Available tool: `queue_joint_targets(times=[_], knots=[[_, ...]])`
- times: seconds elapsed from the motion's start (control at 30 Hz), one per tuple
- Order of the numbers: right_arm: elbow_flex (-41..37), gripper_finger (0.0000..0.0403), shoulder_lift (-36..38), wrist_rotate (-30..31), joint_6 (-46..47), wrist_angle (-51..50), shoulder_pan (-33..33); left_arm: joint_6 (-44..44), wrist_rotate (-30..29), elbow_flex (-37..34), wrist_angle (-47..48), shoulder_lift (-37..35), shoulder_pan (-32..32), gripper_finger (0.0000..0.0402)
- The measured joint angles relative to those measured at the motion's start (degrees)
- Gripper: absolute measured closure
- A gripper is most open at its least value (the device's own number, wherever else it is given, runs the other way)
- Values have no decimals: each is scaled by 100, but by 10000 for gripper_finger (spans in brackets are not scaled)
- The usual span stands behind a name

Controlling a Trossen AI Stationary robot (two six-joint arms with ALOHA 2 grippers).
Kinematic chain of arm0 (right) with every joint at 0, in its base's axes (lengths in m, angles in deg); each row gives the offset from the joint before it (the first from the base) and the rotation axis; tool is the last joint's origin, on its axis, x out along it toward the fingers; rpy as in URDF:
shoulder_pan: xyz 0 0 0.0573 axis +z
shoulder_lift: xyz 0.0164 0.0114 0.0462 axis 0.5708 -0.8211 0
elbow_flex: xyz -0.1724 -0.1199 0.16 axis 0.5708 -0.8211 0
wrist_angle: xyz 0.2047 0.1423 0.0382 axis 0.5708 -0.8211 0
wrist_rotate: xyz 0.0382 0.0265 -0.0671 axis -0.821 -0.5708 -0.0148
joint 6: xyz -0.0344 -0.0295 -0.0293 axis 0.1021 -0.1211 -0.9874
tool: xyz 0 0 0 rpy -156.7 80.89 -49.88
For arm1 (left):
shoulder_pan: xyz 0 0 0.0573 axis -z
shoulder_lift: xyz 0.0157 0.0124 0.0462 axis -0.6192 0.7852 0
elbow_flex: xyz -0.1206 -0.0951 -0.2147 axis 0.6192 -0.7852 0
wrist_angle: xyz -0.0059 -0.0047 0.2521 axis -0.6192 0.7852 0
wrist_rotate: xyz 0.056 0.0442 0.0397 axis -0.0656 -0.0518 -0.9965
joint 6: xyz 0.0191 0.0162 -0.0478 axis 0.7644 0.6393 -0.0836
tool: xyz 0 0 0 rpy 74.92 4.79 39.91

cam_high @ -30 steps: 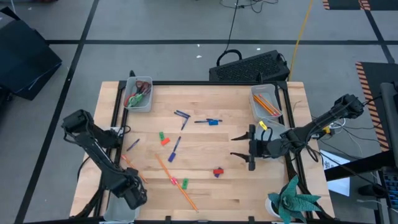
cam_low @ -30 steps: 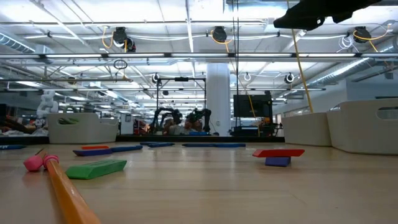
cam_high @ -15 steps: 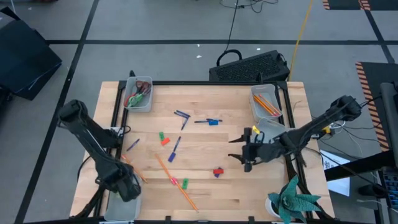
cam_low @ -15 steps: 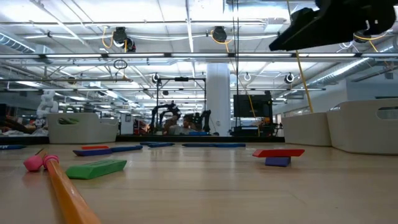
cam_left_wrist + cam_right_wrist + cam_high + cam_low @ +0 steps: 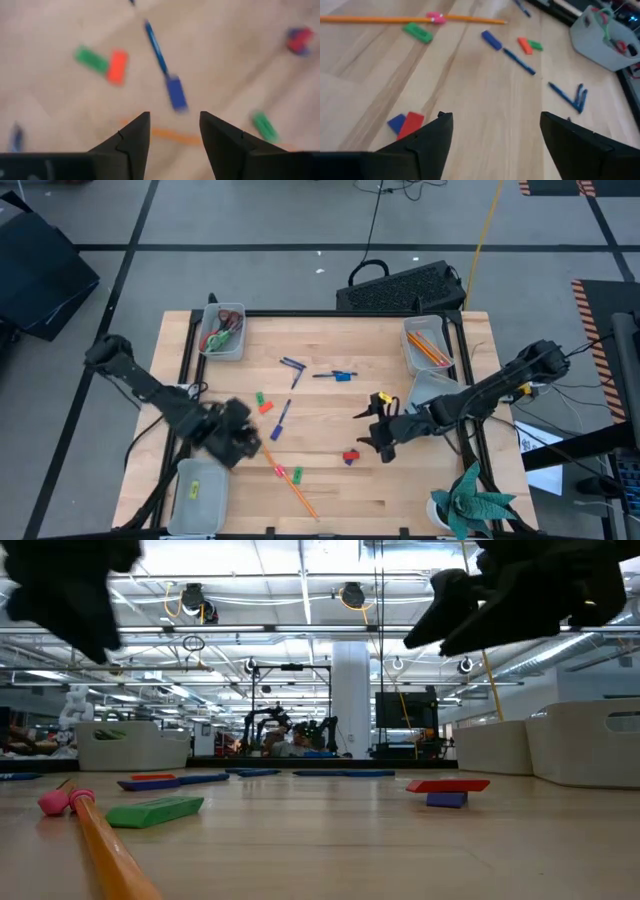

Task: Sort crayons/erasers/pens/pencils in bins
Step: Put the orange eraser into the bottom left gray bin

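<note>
The right pincer (image 5: 372,430) is held wide open and empty above the table (image 5: 330,480), beside the red and blue erasers (image 5: 350,456). The left pincer (image 5: 171,131) is parted, empty, over a blue pen (image 5: 164,63).

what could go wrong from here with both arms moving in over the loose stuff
1. The left gripper and right gripper, both open, face each other across the table's middle; if both go for the centre items they could crowd or collide.
2. The blue pen lies just above an orange pencil in the left wrist view, so a low grab may drag both.
3. The red and blue pieces touch, so the right gripper may lift the wrong one.
</note>
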Motion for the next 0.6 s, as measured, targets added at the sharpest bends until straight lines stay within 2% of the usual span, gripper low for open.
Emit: queue_joint_targets(times=[0.13, 0.27, 0.43, 0.6], knots=[[0, 85, -138, -7, 400, 44, 31, 902, 28, 0, -219, 366, -1185, 195], [0, 79, -202, -142, 613, 103, 159, 1718, 595, -2, -391, 956, -2176, 178], [0, 78, -202, -293, 627, 286, 351, 2648, 1231, -2, -745, 1704, -2842, 186], [0, 78, -202, -292, 640, 439, 423, 3206, 1652, -3, -1151, 2188, -3149, 202]])
